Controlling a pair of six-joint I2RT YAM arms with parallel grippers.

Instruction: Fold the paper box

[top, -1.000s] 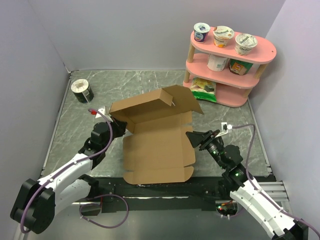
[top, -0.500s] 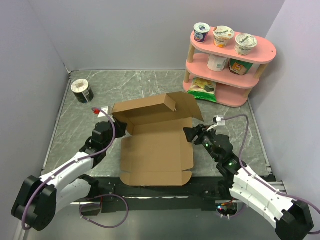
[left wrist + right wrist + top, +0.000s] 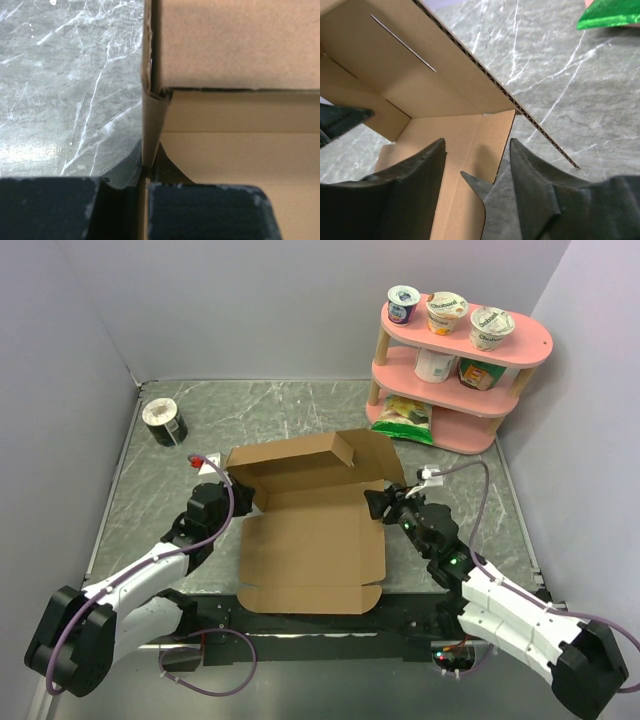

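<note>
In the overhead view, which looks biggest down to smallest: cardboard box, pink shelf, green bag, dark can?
1. paper box
2. pink shelf
3. green bag and dark can look about alike; I would not rank them.

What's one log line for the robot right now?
plain brown cardboard box: back flaps raised | left gripper: shut on left side flap | right gripper: open, straddling right edge
</note>
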